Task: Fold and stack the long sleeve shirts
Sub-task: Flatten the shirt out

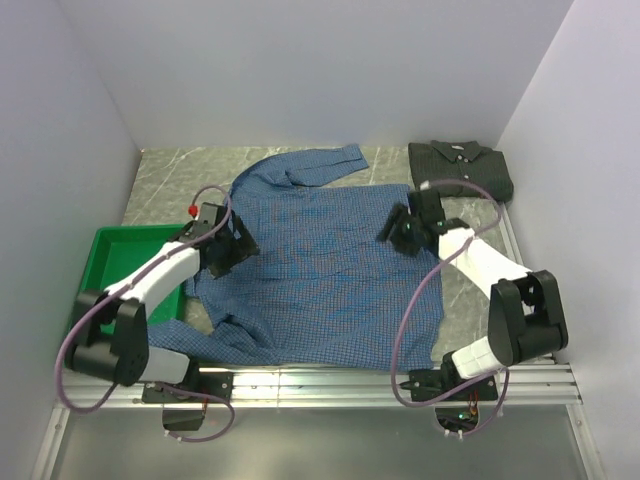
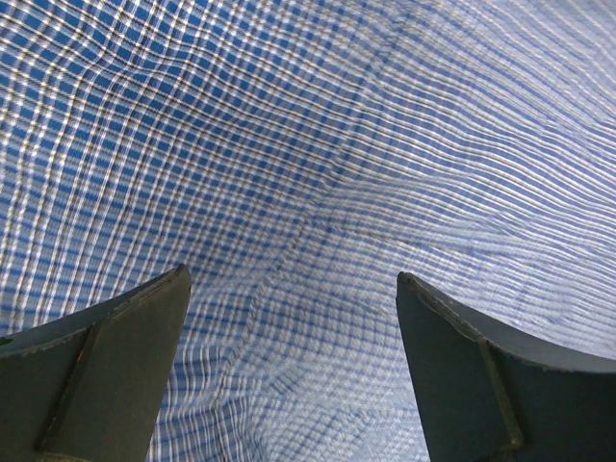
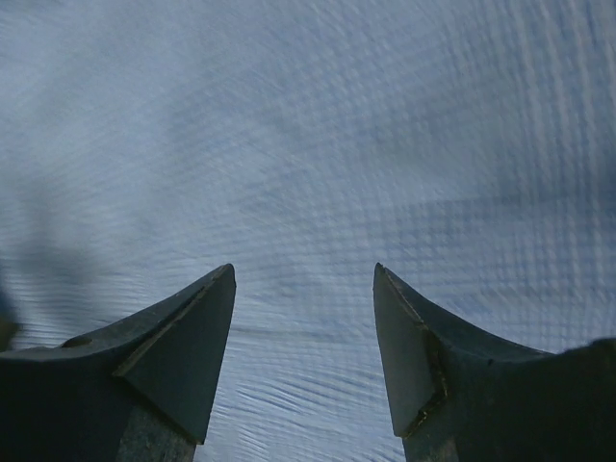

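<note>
The blue checked shirt [image 1: 320, 270] lies spread flat across the middle of the table, one sleeve folded over near its top edge. The dark green-charcoal shirt [image 1: 460, 168] lies folded at the back right. My left gripper [image 1: 238, 243] is open, low over the blue shirt's left side; its wrist view is filled with checked cloth [image 2: 318, 173] between the spread fingers. My right gripper [image 1: 392, 230] is open, low over the shirt's right side; its wrist view shows only blurred blue cloth [image 3: 308, 144]. Neither holds anything.
A green plastic tray [image 1: 110, 262] sits at the left, beside the blue shirt's left edge. White walls close in the back and both sides. A metal rail [image 1: 400, 378] runs along the near edge by the arm bases.
</note>
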Action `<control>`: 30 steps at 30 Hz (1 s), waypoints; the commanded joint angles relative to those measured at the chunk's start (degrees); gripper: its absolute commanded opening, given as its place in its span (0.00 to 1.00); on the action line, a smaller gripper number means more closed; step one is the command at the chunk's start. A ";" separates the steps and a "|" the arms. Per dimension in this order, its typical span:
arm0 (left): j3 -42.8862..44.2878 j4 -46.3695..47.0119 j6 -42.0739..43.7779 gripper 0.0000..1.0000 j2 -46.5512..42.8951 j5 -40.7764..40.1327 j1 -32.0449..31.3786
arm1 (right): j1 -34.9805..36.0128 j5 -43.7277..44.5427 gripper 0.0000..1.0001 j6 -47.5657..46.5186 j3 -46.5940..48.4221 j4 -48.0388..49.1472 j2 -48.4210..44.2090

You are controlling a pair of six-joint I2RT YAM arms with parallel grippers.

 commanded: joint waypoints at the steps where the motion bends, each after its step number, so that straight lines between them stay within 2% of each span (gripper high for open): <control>1: 1.56 4.61 -1.58 0.94 3.42 -0.85 0.15 | -1.90 1.98 0.67 1.00 -6.51 0.23 -2.22; 7: 3.75 6.29 -3.95 0.92 12.21 -3.76 0.32 | -4.72 -1.27 0.66 2.32 -9.51 4.19 1.64; 14: 6.21 8.31 -5.45 0.92 19.58 -4.81 1.64 | -7.27 -1.97 0.63 3.29 -6.27 7.80 11.13; 22: 13.24 8.92 -4.49 0.92 27.50 -2.71 5.51 | -9.46 -2.24 0.63 3.64 9.19 3.94 22.46; 27: 22.55 9.10 -1.59 0.92 33.74 -0.52 6.21 | -9.82 -2.06 0.63 2.06 20.95 0.16 28.80; 30: 27.65 8.49 0.87 0.94 35.51 0.37 6.21 | -9.38 -2.15 0.63 -0.57 23.44 -0.03 29.34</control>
